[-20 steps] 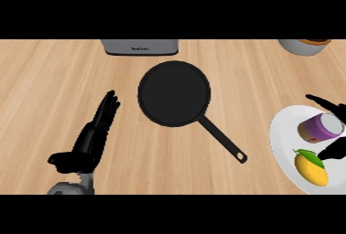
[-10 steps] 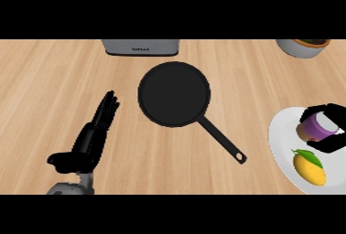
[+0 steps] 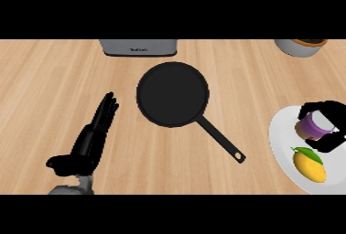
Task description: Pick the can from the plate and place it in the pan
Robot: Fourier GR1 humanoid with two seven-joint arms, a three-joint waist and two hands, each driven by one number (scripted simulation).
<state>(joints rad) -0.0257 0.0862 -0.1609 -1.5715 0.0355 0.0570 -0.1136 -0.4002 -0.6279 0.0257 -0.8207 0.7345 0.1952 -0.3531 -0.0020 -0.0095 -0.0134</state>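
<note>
- Head view: a light wooden tabletop point(image 3: 61, 73) with lengthwise grain fills the whole view; nothing of the room beyond it shows.
- At the far edge, left of centre, stands one grey box-shaped appliance point(image 3: 138, 47), cut off by the upper edge of the view.
- At the far right corner sits one grey pot point(image 3: 301, 46) with dark contents, also partly cut off.
- One black pan point(image 3: 172, 93) lies near the middle, its round bowl toward the far side and its handle running toward the near right, ending in a small hanging loop.
- One white plate point(image 3: 280, 137) lies at the right edge, partly out of view, well apart from the pan's bowl and near the tip of the handle.
- On the plate stands one purple can point(image 3: 315, 125) with a pale top, and nearer the viewer lies one yellow fruit point(image 3: 310, 166) with a green end.
- The right hand point(image 3: 326, 109) is at the can: its fingers point(image 3: 328, 142) curl round the can from the far side and the near side, grasping it while the can sits on the plate.
- The left hand point(image 3: 91, 139) rests at the lower left, fingers straight and together, released, pointing away from the viewer and holding nothing.
</note>
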